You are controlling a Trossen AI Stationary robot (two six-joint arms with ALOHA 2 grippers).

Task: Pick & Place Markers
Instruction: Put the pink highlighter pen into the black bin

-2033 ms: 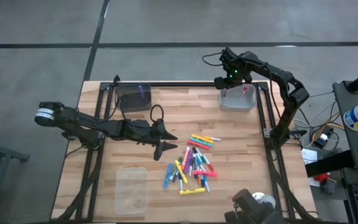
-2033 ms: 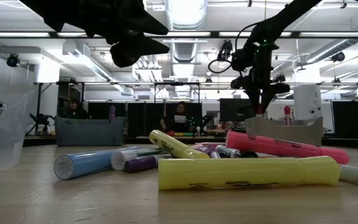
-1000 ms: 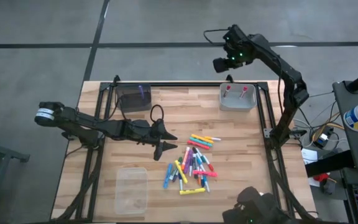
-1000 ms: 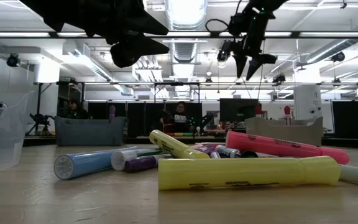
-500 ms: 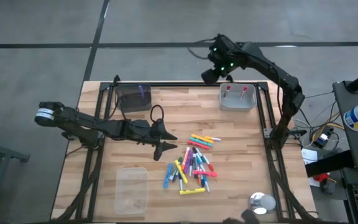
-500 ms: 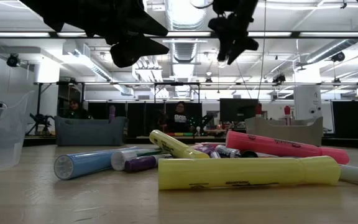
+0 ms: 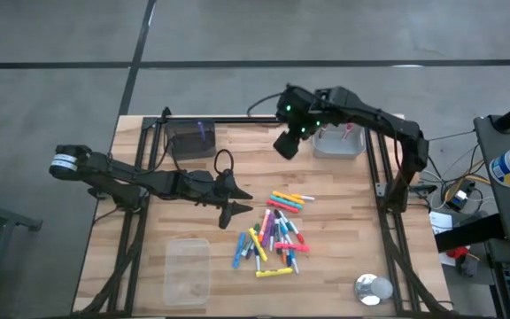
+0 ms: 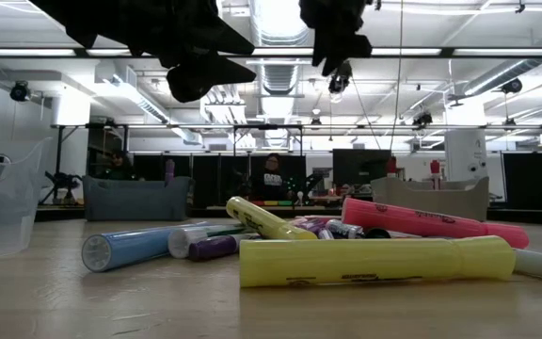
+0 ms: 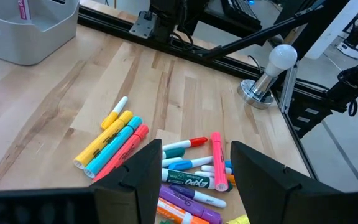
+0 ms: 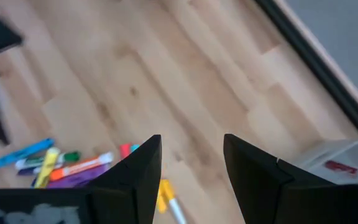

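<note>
Both your grippers empty, fingers apart, left gripper [image 7: 235,200] hovering just left of the markers [image 7: 274,235], right gripper [image 7: 284,144] high near far grey bin [image 7: 338,150].

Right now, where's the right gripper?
In the high view the right gripper hangs open and empty over the table's far side, between the dark bin and the grey bin, well above the marker pile.

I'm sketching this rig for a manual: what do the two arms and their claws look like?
Both arms are dark, slim and jointed. The left arm has a white band near its base and a looping black cable by its claw. The right arm shows green lights near its claw. Each claw has two flat black fingers.
</note>
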